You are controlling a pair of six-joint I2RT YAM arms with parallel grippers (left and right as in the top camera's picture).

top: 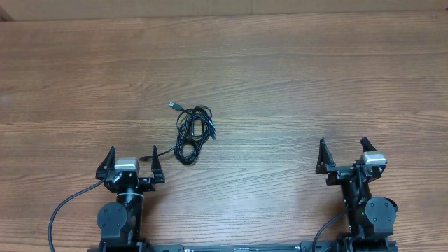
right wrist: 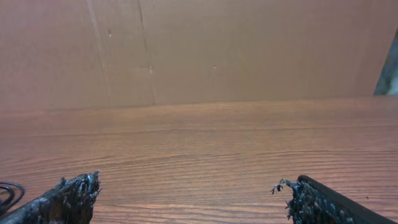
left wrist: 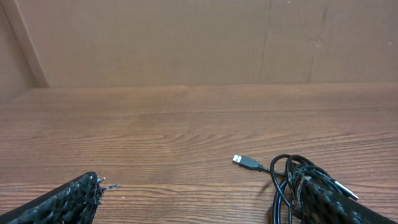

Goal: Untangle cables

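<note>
A tangled bundle of thin black cables (top: pixel 191 134) lies on the wooden table, left of centre, with a USB plug (top: pixel 174 105) sticking out at its far left. In the left wrist view the bundle (left wrist: pixel 287 182) sits by the right finger, and its plug (left wrist: pixel 246 162) points left. My left gripper (top: pixel 131 163) is open and empty, just left of and nearer than the bundle. My right gripper (top: pixel 344 152) is open and empty, far to the right. A loop of the cables (right wrist: pixel 6 194) shows at the left edge of the right wrist view.
The wooden table (top: pixel 294 77) runs to a brown cardboard wall (left wrist: pixel 186 37) at the back. A thicker black arm cable (top: pixel 66 206) curves by the left arm's base.
</note>
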